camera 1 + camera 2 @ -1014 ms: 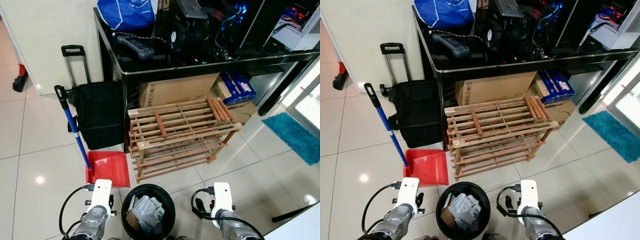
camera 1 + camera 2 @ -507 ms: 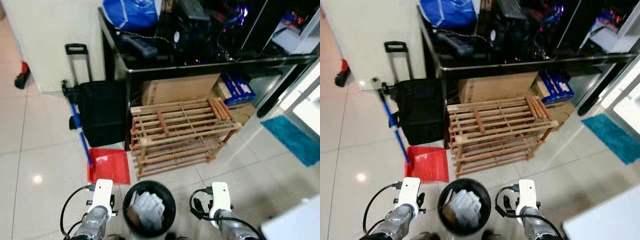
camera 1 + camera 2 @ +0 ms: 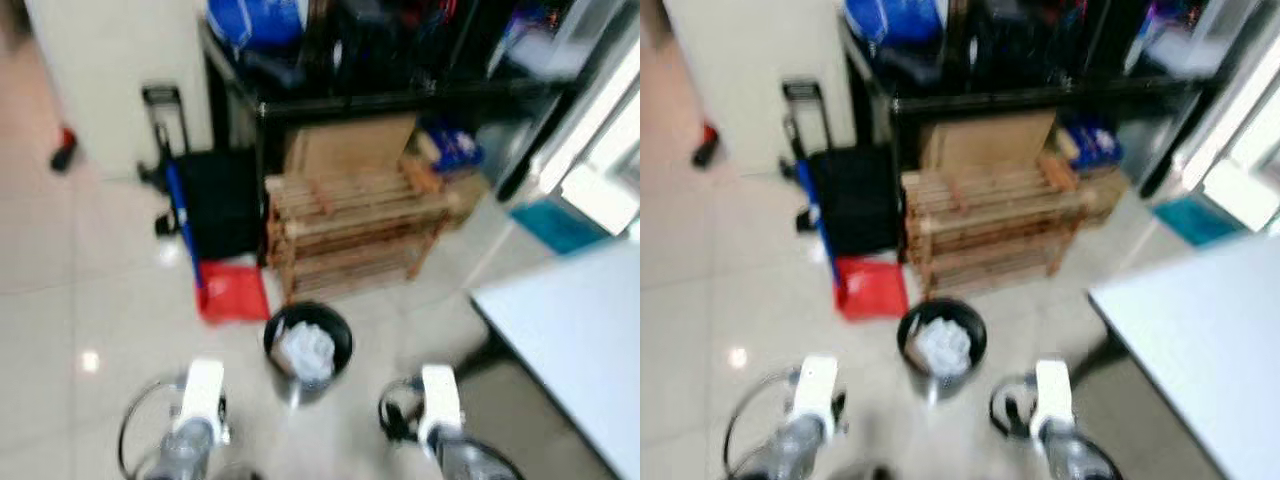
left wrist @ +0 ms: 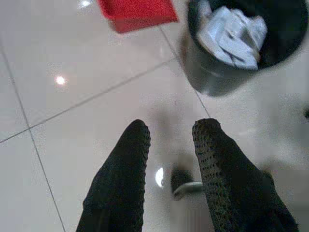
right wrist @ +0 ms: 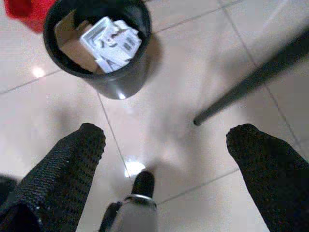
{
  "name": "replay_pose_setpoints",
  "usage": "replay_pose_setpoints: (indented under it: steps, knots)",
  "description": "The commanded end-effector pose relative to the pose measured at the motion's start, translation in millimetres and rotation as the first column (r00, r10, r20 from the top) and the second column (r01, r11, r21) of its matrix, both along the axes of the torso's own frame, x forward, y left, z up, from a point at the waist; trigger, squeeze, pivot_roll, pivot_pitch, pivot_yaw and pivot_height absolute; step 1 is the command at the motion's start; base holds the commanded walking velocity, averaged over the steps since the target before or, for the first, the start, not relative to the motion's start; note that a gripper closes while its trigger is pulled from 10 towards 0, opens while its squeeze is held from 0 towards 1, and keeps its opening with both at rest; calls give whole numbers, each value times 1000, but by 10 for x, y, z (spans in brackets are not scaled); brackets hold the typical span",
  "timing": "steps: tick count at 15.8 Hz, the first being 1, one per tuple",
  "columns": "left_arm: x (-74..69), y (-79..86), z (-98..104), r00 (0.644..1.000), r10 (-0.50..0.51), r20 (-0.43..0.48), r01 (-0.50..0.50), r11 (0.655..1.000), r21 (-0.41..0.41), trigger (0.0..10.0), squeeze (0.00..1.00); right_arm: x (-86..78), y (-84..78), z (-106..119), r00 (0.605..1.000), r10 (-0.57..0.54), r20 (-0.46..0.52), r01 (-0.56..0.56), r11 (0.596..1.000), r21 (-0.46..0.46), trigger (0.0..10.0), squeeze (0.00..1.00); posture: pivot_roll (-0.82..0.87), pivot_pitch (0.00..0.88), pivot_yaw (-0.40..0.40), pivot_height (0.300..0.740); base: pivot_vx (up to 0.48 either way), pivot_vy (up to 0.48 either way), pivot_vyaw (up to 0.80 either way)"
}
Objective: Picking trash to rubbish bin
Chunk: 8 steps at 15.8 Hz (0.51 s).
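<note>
A round black rubbish bin (image 3: pixel 308 345) stands on the tiled floor ahead of me, holding crumpled white paper (image 5: pixel 110 41) and a piece of brown cardboard. Both arms are held low at the near edge of the blurred eye views, the left wrist (image 3: pixel 201 398) left of the bin and the right wrist (image 3: pixel 438 400) right of it. My left gripper (image 4: pixel 171 126) hangs open over bare tile, with the bin (image 4: pixel 241 43) beyond its fingertips. My right gripper (image 5: pixel 166 133) is wide open above the floor, short of the bin (image 5: pixel 99 48). Neither gripper holds anything.
A red dustpan (image 3: pixel 232 292) with a blue handle lies left of the bin. Behind the bin stand a wooden slatted rack (image 3: pixel 355 225), a black trolley bag (image 3: pixel 215 200) and a dark desk. A white table (image 3: pixel 580 340) fills the right side, its dark leg (image 5: pixel 251 87) slanting to the floor.
The whole view has pulled back and blurred, so the camera moved. The bin now sits farther ahead, and the white table has come into view on the right.
</note>
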State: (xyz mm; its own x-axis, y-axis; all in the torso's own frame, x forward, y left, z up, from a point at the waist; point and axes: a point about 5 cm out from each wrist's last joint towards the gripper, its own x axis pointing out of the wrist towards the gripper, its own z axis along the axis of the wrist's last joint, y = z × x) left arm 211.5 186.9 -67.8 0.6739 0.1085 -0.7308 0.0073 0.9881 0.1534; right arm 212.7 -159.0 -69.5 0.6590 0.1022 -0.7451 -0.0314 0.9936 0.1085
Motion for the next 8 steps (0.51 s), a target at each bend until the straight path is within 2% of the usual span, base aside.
replay_pose_setpoints:
  steps: [1,8]
  knots:
    - [76,-32,42,1000,-14,23,14,1000,0,10000,0,-1,-44,2,1000,-14,1,14,1000,-4,10000,0,-69,48,-116,740,-307,0,0]
    - [76,-52,40,1000,-14,23,14,1000,-4,10000,0,-15,-51,-6,1000,-11,-6,11,1000,-3,10000,0,-72,56,-121,740,-306,0,0]
